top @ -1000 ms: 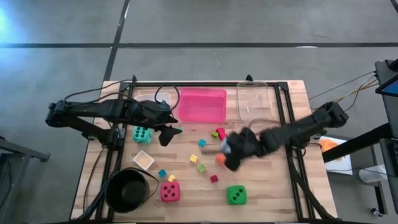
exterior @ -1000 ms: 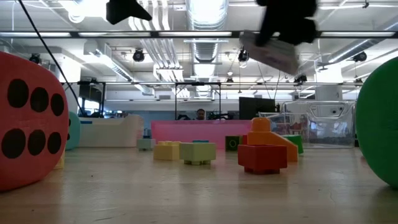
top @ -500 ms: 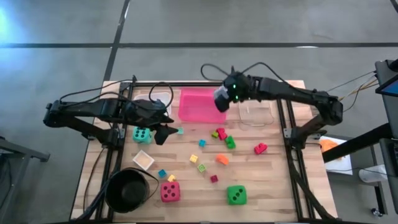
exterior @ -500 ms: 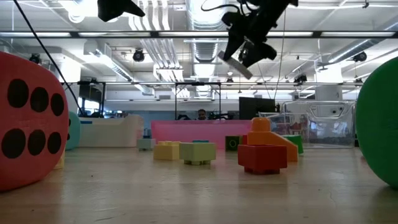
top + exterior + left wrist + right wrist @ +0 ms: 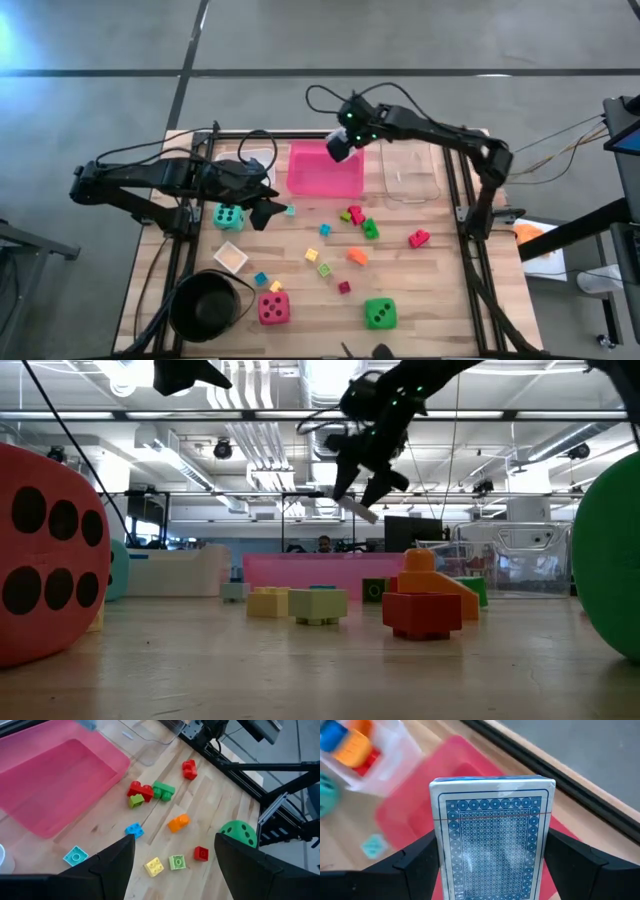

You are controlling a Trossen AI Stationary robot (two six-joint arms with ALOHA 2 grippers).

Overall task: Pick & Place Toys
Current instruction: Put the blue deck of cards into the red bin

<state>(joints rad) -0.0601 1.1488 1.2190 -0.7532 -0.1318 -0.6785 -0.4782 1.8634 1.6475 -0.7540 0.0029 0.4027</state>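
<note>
Right wrist view shows the right gripper (image 5: pixel 492 865) clamped on a card deck (image 5: pixel 492 837), white-bordered with a blue lattice back, held above the pink tray (image 5: pixel 325 170). Farther left, the left gripper (image 5: pixel 172 870) hangs open over the table, apparently near the teal die (image 5: pixel 228 215).

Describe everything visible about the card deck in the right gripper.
The card deck is a flat rectangular pack with a white border and a blue patterned back, its surface glossy like wrapping. The right gripper clamps it by its two long sides. It hangs in the air, tilted, above the pink tray, touching only the fingers.
</note>
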